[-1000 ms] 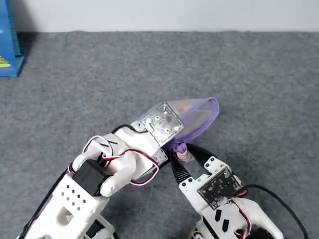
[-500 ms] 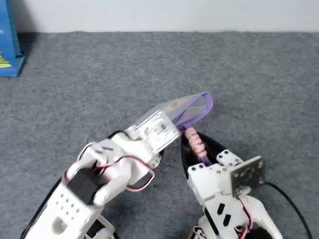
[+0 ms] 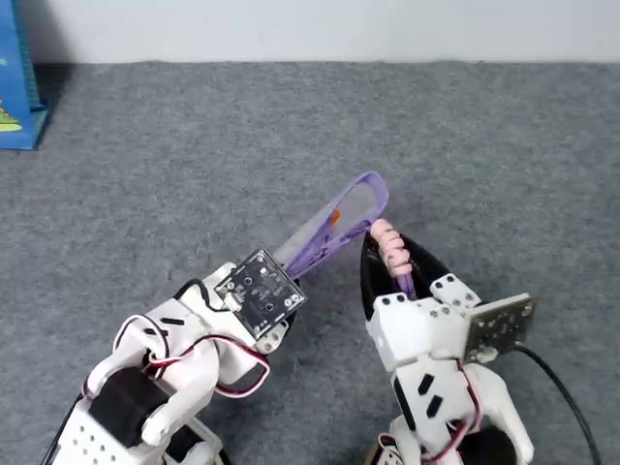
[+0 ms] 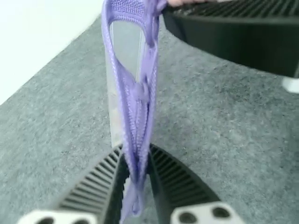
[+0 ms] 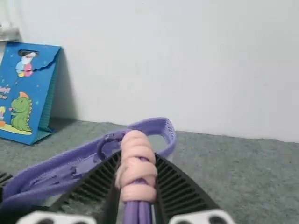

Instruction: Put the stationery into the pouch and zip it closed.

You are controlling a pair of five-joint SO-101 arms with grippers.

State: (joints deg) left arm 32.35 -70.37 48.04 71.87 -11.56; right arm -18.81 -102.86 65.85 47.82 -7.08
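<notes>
A purple-edged clear pouch [image 3: 334,225] hangs above the grey table, stretched on edge between both grippers. My left gripper [image 3: 294,260] is shut on the pouch's near end; in the left wrist view its black fingers [image 4: 96,184] pinch the purple zipper band [image 4: 135,100]. My right gripper [image 3: 387,260] is shut on the pink coiled zipper pull [image 3: 386,240] and its purple strap, seen close in the right wrist view as pink pull [image 5: 135,163] with the pouch [image 5: 70,170] trailing away. Something orange [image 3: 334,217] shows through the clear side.
A blue gift bag [image 3: 15,77] stands at the far left by the white wall, also visible as the bag [image 5: 28,93] in the right wrist view. Grey felt table [image 3: 504,165] spreads open around the arms.
The pouch has turned onto its edge. The left gripper drew back toward the near left; the right gripper swung up and farther out with the pink pull.
</notes>
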